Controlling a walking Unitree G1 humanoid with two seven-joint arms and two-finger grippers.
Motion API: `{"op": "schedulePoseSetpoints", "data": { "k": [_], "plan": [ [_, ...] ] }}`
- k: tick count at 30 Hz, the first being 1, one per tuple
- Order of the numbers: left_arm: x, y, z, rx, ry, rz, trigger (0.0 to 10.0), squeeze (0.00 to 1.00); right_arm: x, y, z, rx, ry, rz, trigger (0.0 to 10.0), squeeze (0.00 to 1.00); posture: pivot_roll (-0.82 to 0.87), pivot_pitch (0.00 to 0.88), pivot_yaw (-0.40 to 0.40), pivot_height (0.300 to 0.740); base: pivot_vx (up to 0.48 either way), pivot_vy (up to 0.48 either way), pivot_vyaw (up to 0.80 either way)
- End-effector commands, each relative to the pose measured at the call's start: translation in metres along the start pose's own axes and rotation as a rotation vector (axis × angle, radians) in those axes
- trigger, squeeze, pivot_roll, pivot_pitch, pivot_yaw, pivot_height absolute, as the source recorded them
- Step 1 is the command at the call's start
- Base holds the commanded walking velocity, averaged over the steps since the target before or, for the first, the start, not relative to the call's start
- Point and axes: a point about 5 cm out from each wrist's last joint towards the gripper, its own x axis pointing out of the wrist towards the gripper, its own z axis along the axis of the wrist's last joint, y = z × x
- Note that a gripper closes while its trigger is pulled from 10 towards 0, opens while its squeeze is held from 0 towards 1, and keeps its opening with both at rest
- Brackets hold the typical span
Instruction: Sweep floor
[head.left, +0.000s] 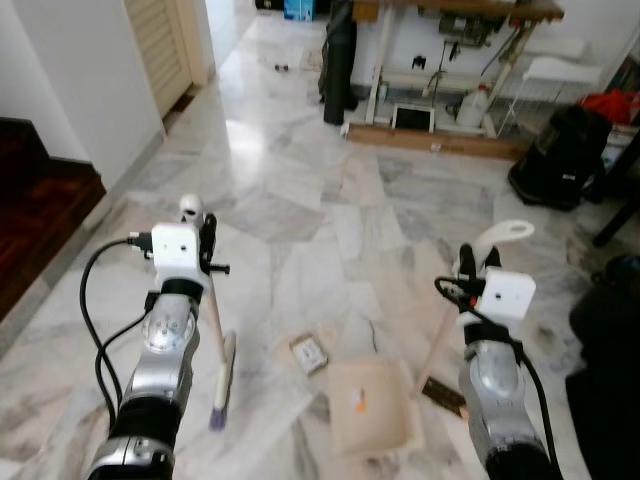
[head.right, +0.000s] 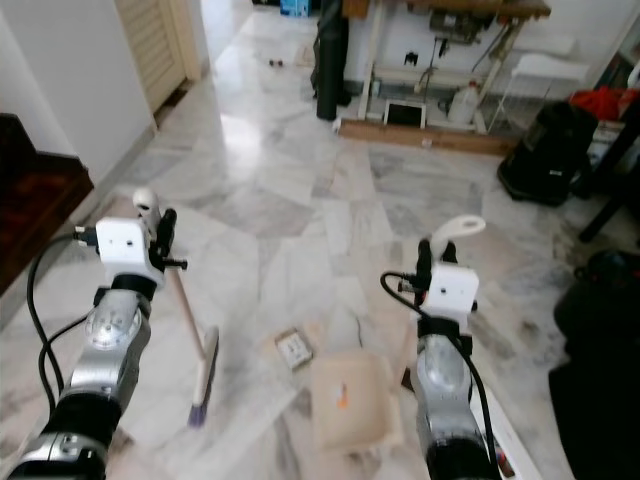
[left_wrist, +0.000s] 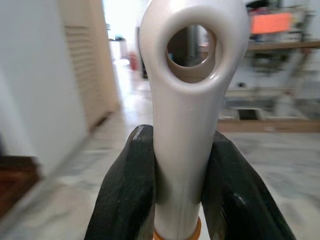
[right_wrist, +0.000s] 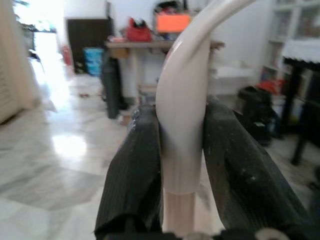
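My left gripper (head.left: 205, 238) is shut on the white handle (left_wrist: 186, 100) of a short broom, whose purple-bristled head (head.left: 222, 388) rests on the marble floor in front of my left arm. My right gripper (head.left: 478, 262) is shut on the curved white handle (right_wrist: 182, 115) of a cream dustpan (head.left: 372, 405), which lies flat on the floor between my arms. A small square packet (head.left: 309, 353) lies just left of the pan. A dark flat scrap (head.left: 443, 397) lies by the pan's right side.
A dark wooden step (head.left: 40, 200) and a white wall corner (head.left: 90, 80) are on the left. At the back stands a workbench (head.left: 450, 60) with a tall black bag (head.left: 340, 60) beside it. A black bag (head.left: 560, 155) and more dark objects (head.left: 610, 340) crowd the right.
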Motion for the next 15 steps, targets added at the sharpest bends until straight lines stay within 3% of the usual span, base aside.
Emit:
{"op": "schedulePoseSetpoints", "data": {
  "k": [1,15],
  "plan": [
    [0.0049,0.0041,0.0103,0.004,-0.053,0.004,10.0,0.0,0.0073,0.0015,0.0126,0.001,-0.06,0.001,10.0,0.0,0.08,0.048,-0.039,0.74,0.36,0.0,0.0],
    [0.0075,0.0048,0.0131,0.001,-0.064,0.013,10.0,0.0,0.0096,0.002,0.0141,0.001,-0.06,0.01,10.0,0.0,0.08,0.049,-0.045,0.74,0.354,0.0,0.0]
  ]
}}
